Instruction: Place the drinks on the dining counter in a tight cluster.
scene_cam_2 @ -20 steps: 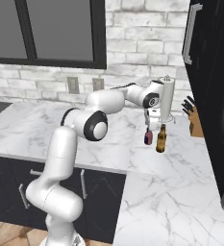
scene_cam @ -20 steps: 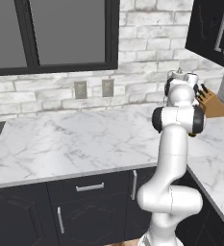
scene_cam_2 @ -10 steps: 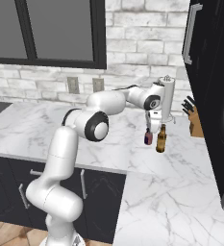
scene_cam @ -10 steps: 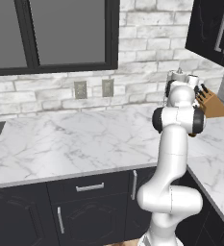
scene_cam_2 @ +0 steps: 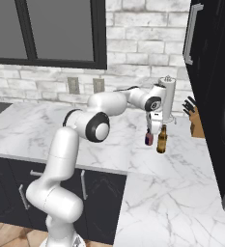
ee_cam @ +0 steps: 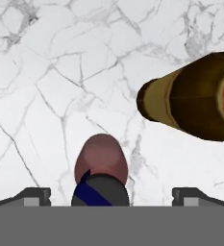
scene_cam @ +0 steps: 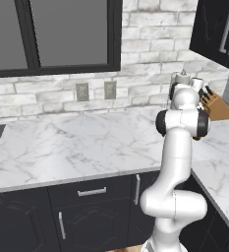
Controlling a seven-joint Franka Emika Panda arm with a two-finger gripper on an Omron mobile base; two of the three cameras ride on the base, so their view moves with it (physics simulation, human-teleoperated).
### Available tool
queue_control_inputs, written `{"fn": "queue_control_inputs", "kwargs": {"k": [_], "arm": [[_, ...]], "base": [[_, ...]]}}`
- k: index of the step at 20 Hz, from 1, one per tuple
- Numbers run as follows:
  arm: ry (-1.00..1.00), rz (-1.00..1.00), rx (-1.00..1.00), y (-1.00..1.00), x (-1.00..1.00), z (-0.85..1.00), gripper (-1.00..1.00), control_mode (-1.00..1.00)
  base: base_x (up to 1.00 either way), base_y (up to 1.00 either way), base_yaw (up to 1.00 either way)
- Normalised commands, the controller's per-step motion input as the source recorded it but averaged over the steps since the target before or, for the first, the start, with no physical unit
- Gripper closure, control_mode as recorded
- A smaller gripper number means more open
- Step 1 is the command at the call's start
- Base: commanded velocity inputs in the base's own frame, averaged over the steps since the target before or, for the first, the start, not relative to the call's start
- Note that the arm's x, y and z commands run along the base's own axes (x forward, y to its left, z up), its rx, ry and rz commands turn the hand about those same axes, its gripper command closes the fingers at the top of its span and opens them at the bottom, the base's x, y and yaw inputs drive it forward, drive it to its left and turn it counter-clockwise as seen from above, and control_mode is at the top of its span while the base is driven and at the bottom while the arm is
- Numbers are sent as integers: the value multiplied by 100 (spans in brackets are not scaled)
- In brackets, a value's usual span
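Only my arm has shifted a little since a second ago: my gripper still hangs over the maroon drink, jaws spread fully wide and empty. Left to right in the right base view, that short can stands on the marble worktop, with the brown bottle just beside it. I should descend straight, centred, keeping my outer finger clear of the bottle.
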Motion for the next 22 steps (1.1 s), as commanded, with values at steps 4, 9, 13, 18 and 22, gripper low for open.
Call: {"fn": "queue_control_inputs", "kwargs": {"k": [4,9,13,18,22], "arm": [[0,0,0,0,3,-19,-100,-100],[0,0,1,0,2,-18,-100,-100],[0,0,5,0,0,2,-100,-100],[0,0,5,0,0,1,100,-100],[0,0,5,0,0,4,100,-100]], "base": [[0,0,0],[0,0,0],[0,0,0],[0,0,0],[0,0,0]]}}
